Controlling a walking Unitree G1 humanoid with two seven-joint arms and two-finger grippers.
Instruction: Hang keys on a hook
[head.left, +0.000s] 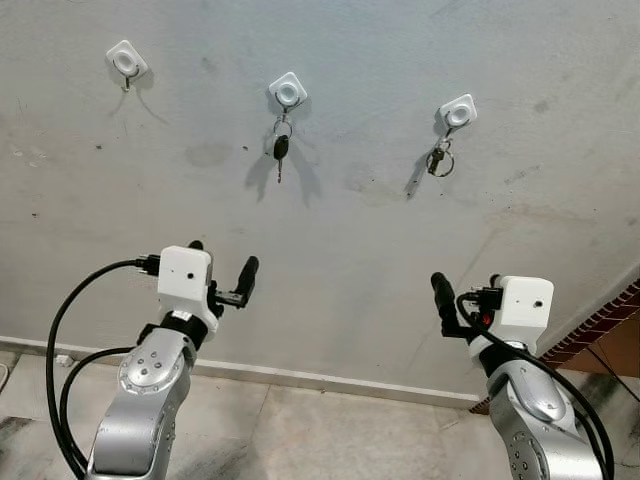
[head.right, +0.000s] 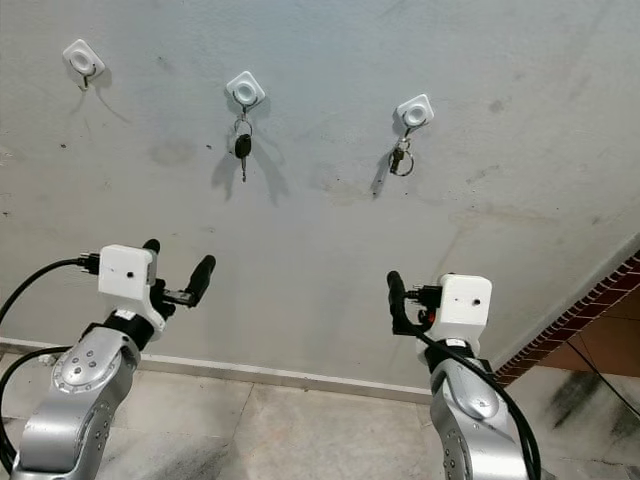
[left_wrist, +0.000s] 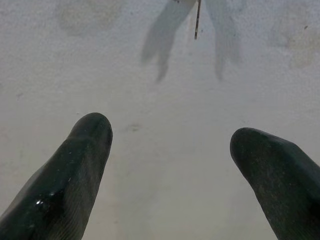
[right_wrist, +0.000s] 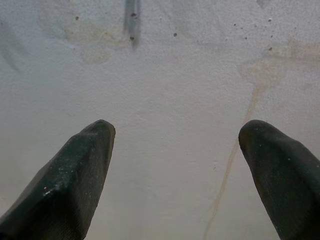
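Black-headed key (head.left: 281, 149) hangs on middle hook (head.left: 288, 91); no writing readable.

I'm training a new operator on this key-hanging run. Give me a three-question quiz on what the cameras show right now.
1. True or false: the left hook has keys hanging on it.
2. How many wall hooks carry keys? A) one B) two C) three
3. Fill in: the left gripper and right gripper are both ____ and hold nothing.

Key:
1. False; it is bare.
2. B; the black-headed key hangs on the middle hook, the key bunch on the right hook.
3. open
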